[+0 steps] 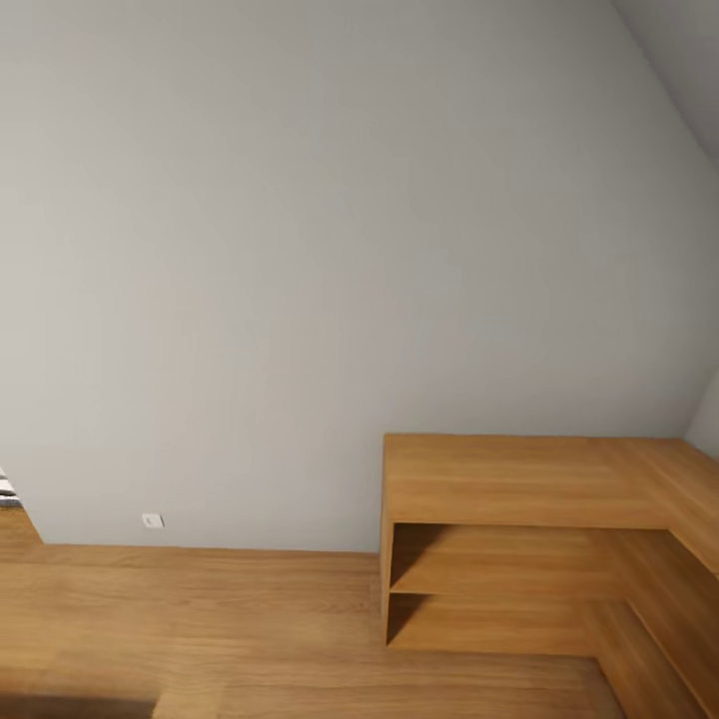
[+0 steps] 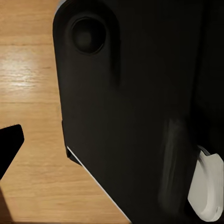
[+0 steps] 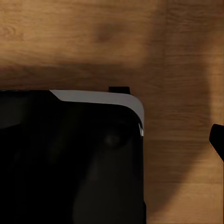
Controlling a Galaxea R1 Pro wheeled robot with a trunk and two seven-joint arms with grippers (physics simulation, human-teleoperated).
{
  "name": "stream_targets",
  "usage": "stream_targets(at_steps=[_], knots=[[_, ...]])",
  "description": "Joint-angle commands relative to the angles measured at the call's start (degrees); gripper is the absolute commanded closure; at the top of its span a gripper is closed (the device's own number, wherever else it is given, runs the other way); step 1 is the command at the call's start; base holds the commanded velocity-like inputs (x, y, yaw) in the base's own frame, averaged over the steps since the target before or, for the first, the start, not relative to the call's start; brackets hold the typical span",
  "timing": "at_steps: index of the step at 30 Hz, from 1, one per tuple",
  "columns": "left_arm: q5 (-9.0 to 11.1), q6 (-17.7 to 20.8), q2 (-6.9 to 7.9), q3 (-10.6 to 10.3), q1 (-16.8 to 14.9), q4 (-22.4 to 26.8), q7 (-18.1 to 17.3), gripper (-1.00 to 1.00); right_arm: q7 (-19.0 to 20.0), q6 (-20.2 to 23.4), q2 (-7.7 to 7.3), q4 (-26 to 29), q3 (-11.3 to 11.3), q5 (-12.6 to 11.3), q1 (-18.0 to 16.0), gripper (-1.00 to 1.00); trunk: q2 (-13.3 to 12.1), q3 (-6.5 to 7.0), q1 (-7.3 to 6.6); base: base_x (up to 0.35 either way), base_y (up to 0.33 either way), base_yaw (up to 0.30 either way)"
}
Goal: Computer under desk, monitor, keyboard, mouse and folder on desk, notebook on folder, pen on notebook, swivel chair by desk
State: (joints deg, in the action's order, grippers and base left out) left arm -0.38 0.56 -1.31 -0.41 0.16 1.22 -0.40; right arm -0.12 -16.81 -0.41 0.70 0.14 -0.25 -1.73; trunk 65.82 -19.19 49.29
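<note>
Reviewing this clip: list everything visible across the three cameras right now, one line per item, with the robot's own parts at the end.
Wall: one, pale grey, sloping in at the upper right, ahead of the head camera.
Wall socket: one, white, low on the wall near the floor, at left.
Floor: light wood planks, seen from the head and both wrist cameras.
Shelf unit: one, light wood, low, L-shaped, with open compartments, against the wall at right.
Robot body: black casing with a white edge, above the floor in both wrist views.
Gripper fingers: dark tips at the picture edges; open or shut cannot be told.
</note>
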Motion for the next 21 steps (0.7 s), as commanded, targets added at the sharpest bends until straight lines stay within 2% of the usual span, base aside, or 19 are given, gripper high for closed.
stream_targets(at_steps=[1,6,9,12,14,21], knots=[[0.0,0.06,0.0,-0.01,0.02,0.12,-0.01,-1.0,-0.05,-0.27,-0.02,-0.06,0.03,0.01,-0.03,-1.0,-0.38,0.14,-0.23,0.0,0.0,0.224],[0.18,0.01,0.0,0.04,0.02,0.7,0.11,-1.0,-0.18,-0.64,-0.05,0.01,0.04,-0.01,-0.03,-1.0,-2.39,1.1,-1.32,0.0,0.0,0.238],[0.24,-0.01,0.0,0.05,0.02,2.82,0.11,-1.0,-0.21,-1.99,-0.08,0.06,-0.02,-0.05,-0.03,-1.0,-3.59,1.72,-1.98,0.0,0.0,0.248],[0.27,-0.02,-0.02,0.05,0.02,5.59,0.12,-1.0,-0.22,-5.47,-0.07,0.06,-0.04,-0.1,-0.03,-1.0,-4.79,2.37,-2.64,0.0,0.0,0.245],[0.29,-0.03,-0.05,0.06,0.02,7.88,0.13,-1.0,-0.14,-9.49,-0.05,0.03,-0.16,-0.3,-0.03,-1.0,-5.6,2.82,-3.08,0.0,0.0,0.227],[0.36,-0.1,-0.18,0.06,0.02,11.35,0.07,-1.0,-0.08,-17.2,0.09,0.07,-0.44,-0.76,-0.03,-1.0,-8.4,4.44,-4.62,0.0,0.0,0.216]])
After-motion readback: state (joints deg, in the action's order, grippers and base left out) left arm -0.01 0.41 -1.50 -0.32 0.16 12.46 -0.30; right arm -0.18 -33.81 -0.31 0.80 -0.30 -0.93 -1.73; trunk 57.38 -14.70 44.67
